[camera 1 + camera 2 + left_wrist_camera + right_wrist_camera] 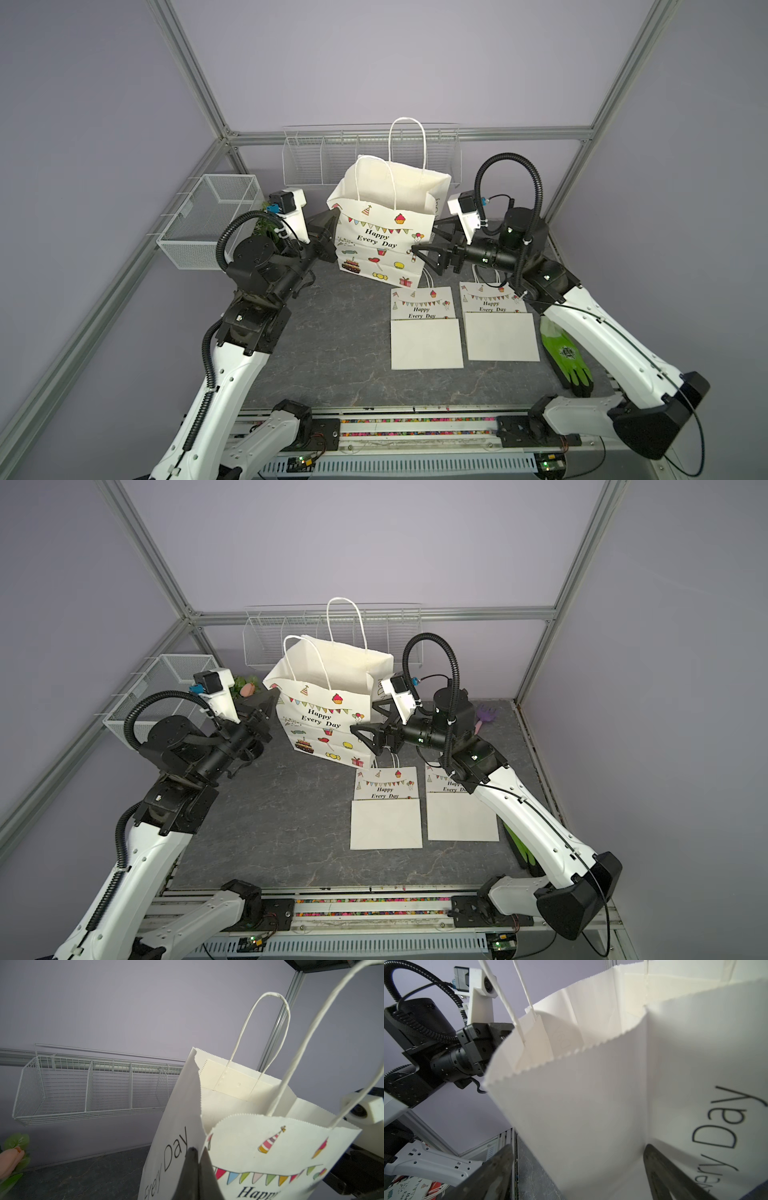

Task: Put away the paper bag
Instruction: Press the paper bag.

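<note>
1. A white mesh basket [195, 232] hangs on the frame outboard of the left end effector [330, 232], well apart from it.
2. An artificial flower [248, 689] lies just behind the left end effector, close to its wrist camera.
3. The left end effector [195, 1167] is fully closed, its two fingers pinching the front left corner edge of the paper bag [259, 1147].
4. The paper bag [374, 241] is held upright and open above the dark surface [332, 332] between the two end effectors. Its printed "Happy Every Day" face is turned toward the robot and both twisted handles rise above its mouth.
5. A white wire rack [316, 162] with dividers is mounted on the back wall, beyond the bag from both end effectors.
6. The right end effector [424, 239] is spread as wide as it goes and holds nothing. In the right wrist view its fingers [496, 1167] stand on either side of the bag's right front corner fold.
7. Two folded paper bags [427, 332] lie flat side by side on the surface, just on the robot's side of the right end effector.
8. A purple toy rake [484, 715] lies behind the right wrist.
9. A green glove [567, 357] lies beside the right forearm, well back from the end effector.
</note>
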Available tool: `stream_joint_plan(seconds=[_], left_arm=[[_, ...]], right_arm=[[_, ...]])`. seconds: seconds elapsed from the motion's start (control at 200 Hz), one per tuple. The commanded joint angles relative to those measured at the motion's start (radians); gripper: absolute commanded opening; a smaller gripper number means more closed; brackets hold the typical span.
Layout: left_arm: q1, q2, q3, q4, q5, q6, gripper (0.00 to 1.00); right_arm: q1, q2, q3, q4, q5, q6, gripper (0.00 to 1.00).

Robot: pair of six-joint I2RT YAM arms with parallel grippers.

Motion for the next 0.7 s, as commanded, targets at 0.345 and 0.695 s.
stream_joint_plan(seconds=[0.345, 0.695], left_arm=[[0.003, 0.022, -0.013, 0.064, 0.080, -0.081, 0.00], [0.003, 0.039, -0.016, 0.064, 0.127, -0.093, 0.00]], right_arm=[[0.039, -0.002, 0.016, 0.031, 0.093, -0.024, 0.83], [0.042, -0.028, 0.000, 0.037, 0.149, -0.031, 0.43]])
